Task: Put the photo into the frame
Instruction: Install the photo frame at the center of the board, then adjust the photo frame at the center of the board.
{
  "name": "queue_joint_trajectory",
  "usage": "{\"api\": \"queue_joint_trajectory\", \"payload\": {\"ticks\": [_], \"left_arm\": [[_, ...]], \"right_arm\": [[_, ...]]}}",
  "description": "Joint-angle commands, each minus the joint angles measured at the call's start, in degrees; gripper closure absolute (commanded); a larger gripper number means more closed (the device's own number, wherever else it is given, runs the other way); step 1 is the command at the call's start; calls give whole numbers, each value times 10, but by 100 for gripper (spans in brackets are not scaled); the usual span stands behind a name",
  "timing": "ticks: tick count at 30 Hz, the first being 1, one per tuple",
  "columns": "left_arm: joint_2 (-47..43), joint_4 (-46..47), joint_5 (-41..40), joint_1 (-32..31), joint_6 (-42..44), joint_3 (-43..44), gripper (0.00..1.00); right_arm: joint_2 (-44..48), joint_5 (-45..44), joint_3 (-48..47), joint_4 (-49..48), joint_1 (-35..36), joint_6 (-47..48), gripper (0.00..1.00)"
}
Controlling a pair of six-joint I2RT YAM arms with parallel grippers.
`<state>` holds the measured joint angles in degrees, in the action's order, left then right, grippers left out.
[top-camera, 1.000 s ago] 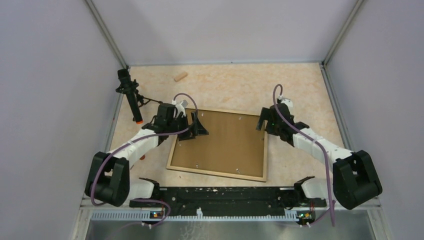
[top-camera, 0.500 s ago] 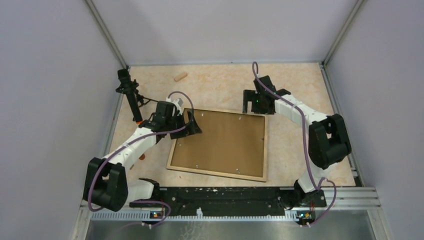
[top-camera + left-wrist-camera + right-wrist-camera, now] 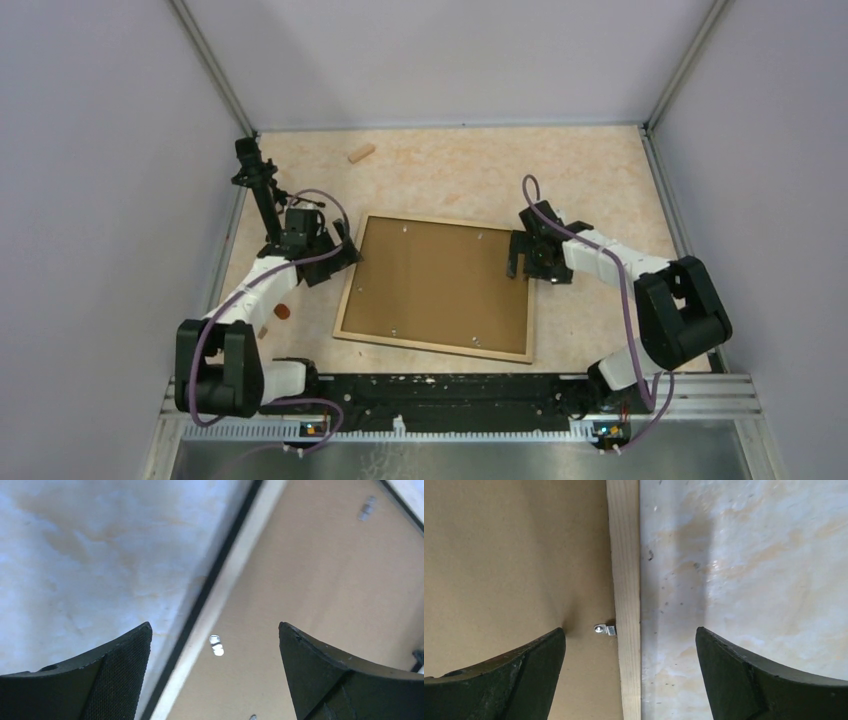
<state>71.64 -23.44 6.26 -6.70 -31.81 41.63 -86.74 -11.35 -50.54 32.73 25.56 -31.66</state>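
Pale-wood frame point(image 3: 432, 347), brown backing board point(image 3: 440, 285) inside, left gripper point(image 3: 215, 625) and right gripper point(image 3: 629, 629) — both spread wide, empty

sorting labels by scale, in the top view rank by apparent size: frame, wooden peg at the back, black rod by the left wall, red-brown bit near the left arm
1. frame
2. black rod, its lower end hidden by the left arm
3. wooden peg
4. red-brown bit, smallest
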Motion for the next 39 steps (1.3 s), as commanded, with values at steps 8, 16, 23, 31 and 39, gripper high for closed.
{"api": "queue_joint_trajectory", "payload": {"ticks": [8,16,23,31,39], "left_arm": [[52,84,166,17,-44,-78,2],[5,93,198,-99,-102,-134,2],[-59,95,206,-236,-150,-152,1],[-138,82,195,-267,-110,-148,2],[-225,112,41,-263,5,-75,2]], "right_arm": [[6,95,23,-148,-14,-56,1],[-150,140,-163,-162,-61,20,1],[-348,174,-416,-119,-57,93,1],[-369,36,-605,70,-35,148,1],[-138,43,-327,59,-36,61,1]]}}
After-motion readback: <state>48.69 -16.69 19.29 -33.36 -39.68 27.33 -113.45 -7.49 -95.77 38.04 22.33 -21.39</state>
